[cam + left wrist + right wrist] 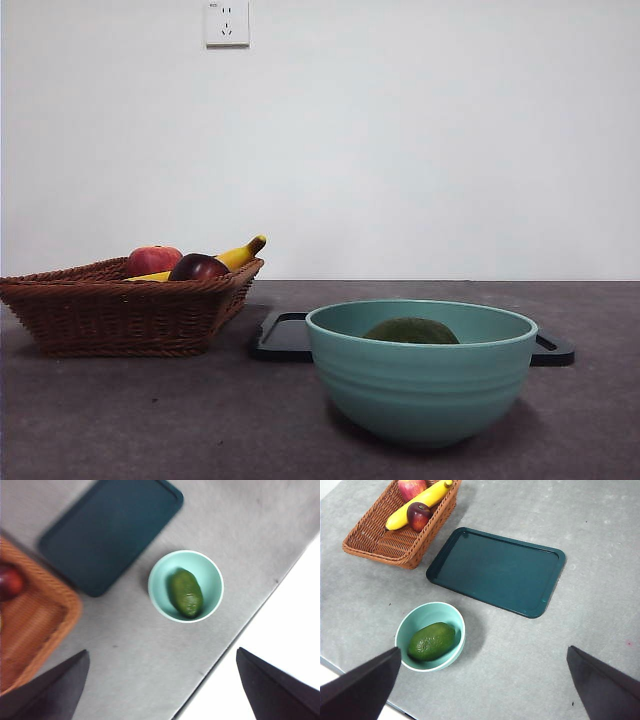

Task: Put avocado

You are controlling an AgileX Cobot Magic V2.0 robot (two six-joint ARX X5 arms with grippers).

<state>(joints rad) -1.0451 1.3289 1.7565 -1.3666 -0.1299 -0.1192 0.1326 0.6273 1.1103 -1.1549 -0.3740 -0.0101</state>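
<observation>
The avocado (411,331) (185,592) (432,641), dark green and oval, lies inside a light teal bowl (420,385) (213,577) (412,622) near the table's front edge. My left gripper (160,690) hangs high above the table, open, with nothing between its jaws. High up too, my right gripper (485,690) is open and empty. Neither gripper shows in the front view.
A dark teal tray (285,338) (107,532) (500,570) lies behind the bowl. A wicker basket (120,305) (37,625) (395,542) to the left holds a red apple (152,260), a dark maroon fruit (198,267) and a banana (240,255).
</observation>
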